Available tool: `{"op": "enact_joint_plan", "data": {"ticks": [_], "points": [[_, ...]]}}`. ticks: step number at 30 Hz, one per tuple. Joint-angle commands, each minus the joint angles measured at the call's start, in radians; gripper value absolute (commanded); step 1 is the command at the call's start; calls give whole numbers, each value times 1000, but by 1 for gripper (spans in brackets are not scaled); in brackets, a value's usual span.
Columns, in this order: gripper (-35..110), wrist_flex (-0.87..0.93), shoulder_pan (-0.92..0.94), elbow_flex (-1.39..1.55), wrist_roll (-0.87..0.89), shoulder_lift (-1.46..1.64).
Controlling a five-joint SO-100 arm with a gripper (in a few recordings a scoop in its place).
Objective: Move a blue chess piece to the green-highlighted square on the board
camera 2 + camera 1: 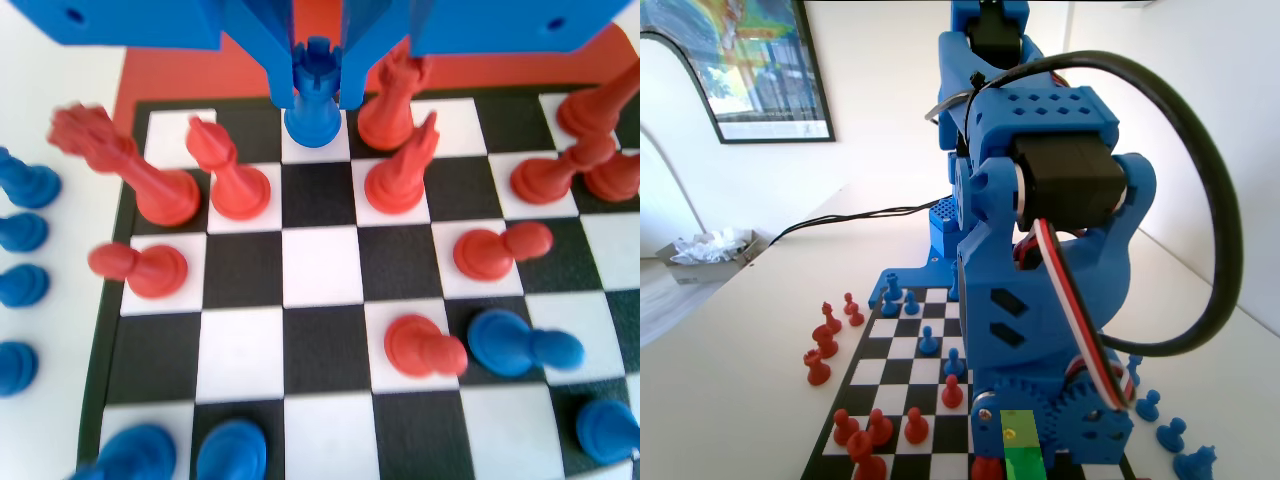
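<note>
My gripper (317, 85) hangs over the far row of the board (320, 265), its two jaws pressed to either side of a blue chess piece (316, 110) with a notched top. The piece's foot is on or just above a white square there; I cannot tell which. In the fixed view the blue arm (1040, 300) leans far forward and low over the near end of the board (902, 348). The green-highlighted square (1023, 462) shows at the bottom edge, drawn over the arm.
Red pieces crowd the held piece: a tall one (390, 100) just to its right, another (232, 175) to its left, and red pawns (425, 345) nearer the camera. Blue pieces (25, 185) stand off the board's left edge. Captured red pieces (822, 345) and blue ones (1170, 435) flank the board.
</note>
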Motion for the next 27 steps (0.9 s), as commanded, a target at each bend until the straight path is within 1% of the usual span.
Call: {"op": "enact_joint_plan", "data": {"ticks": [1,3,8,27], "points": [[8,2,-18,-14,-8,35],[12,0,-18,-15,-8,35],[14,-9,-14,-21,-2,35],[11,35,-21,-17,51,172]]}}
